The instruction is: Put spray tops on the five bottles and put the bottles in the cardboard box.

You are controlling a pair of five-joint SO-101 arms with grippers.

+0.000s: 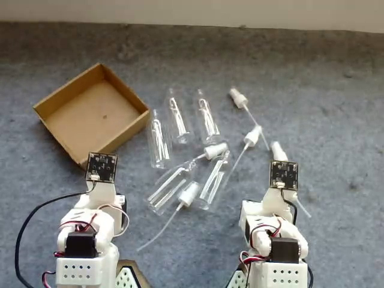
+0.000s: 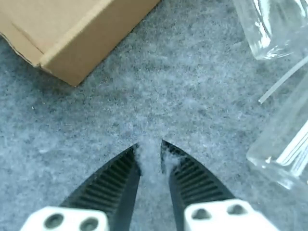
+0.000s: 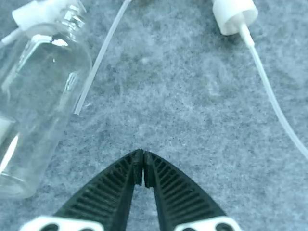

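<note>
Several clear bottles (image 1: 179, 117) lie on their sides mid-table, without tops. White spray tops (image 1: 253, 135) with long tubes are scattered among and to the right of them. The cardboard box (image 1: 90, 114) stands open at the back left. My left gripper (image 2: 150, 147) hovers over bare carpet between a box corner (image 2: 72, 53) and a bottle (image 2: 284, 144), its jaws a narrow gap apart and holding nothing. My right gripper (image 3: 143, 156) is shut on nothing, near a bottle (image 3: 43, 96) and a spray top (image 3: 234, 14).
Grey carpet covers the table. The left arm (image 1: 90, 228) and right arm (image 1: 273, 228) stand at the near edge. A spray top's dip tube (image 3: 98, 57) lies beside the bottle near my right gripper. Open carpet stretches to the far right.
</note>
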